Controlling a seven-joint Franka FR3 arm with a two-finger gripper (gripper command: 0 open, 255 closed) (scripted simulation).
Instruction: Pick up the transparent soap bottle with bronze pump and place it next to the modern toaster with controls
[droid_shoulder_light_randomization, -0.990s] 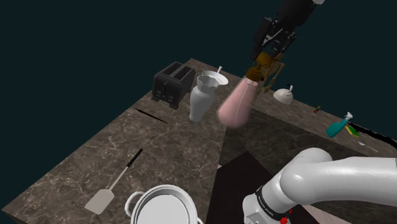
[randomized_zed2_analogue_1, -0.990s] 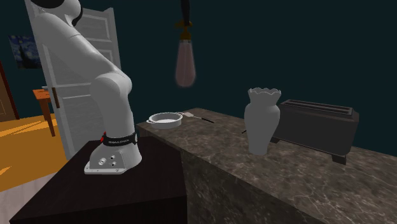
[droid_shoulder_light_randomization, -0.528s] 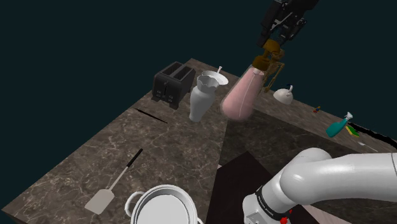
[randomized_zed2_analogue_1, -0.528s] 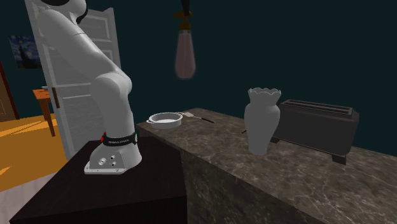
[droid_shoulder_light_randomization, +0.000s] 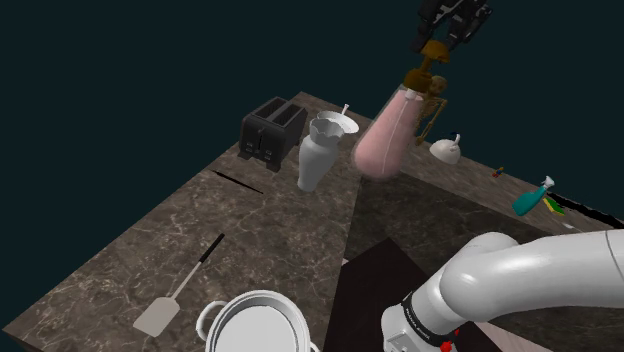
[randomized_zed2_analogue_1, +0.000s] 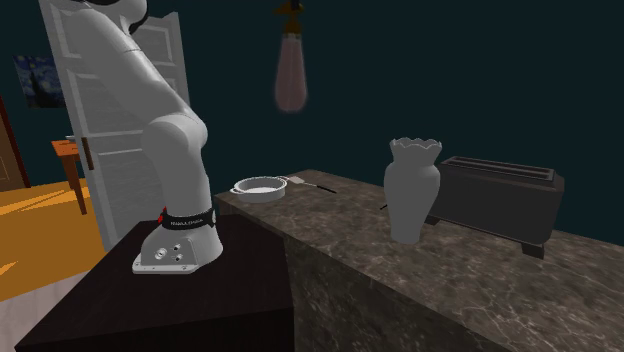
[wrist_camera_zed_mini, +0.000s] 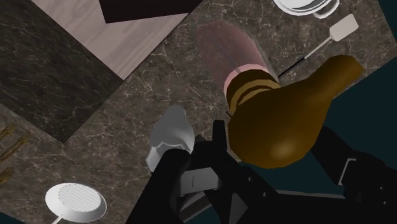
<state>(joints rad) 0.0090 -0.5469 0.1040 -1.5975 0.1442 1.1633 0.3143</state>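
Soap bottle (droid_shoulder_light_randomization: 386, 138): pinkish see-through body, bronze pump (droid_shoulder_light_randomization: 431, 84) on top, up in the air and well clear of the worktop (droid_shoulder_light_randomization: 150, 250). Touching nothing except the claw.

Claw (droid_shoulder_light_randomization: 441, 36) is pinching the pump. In the wrist view the black fingers (wrist_camera_zed_mini: 191, 172) sit on either side of the bronze pump head (wrist_camera_zed_mini: 286, 118), with the bottle body (wrist_camera_zed_mini: 230, 54) hanging away from the camera toward the marble below.

Attitude: in the shoulder view the bottle is tilted, base low and toward that view's left, pump high and to the right. In the second exterior view the bottle (randomized_zed2_analogue_1: 290, 78) hangs close to upright, pump up.

Dark two-slot toaster (droid_shoulder_light_randomization: 272, 130) is at the far edge of the worktop, well apart from the bottle. A white vase (droid_shoulder_light_randomization: 318, 152) stands just beside the toaster, between it and the bottle in the shoulder view. In the second exterior view the order from the left is bottle, vase (randomized_zed2_analogue_1: 412, 190), toaster (randomized_zed2_analogue_1: 497, 195).

Near end of the worktop: white pot (droid_shoulder_light_randomization: 258, 322), with a spatula (droid_shoulder_light_randomization: 175, 295) lying flat beside it. A teal spray bottle (droid_shoulder_light_randomization: 532, 198) is off at the shoulder view's right.
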